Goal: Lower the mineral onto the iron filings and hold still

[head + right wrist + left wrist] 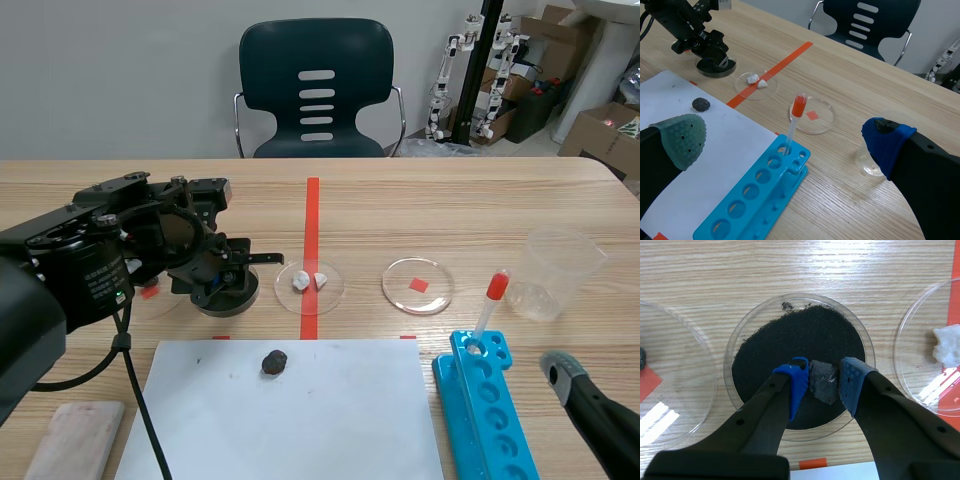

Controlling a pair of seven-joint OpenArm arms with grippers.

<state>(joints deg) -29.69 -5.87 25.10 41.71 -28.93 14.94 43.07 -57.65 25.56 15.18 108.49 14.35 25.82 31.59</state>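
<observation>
A clear petri dish [747,327] holds black iron filings [790,342]; in the scene view it shows as a dark dish [226,298] left of the red tape line. My left gripper [822,382] is shut on a dark grey mineral chunk [822,382], which sits low over the near part of the filings; I cannot tell if it touches them. The left arm [120,250] reaches in over the dish. My right gripper [785,137] stands open at the table's near right, nothing between its fingers.
A second dark rock [274,361] lies on a white sheet [300,420]. A dish with white stones [309,283], a dish [417,285] over a red mark, a plastic cup [555,272], and a blue rack [490,400] with a dropper [490,305] stand to the right.
</observation>
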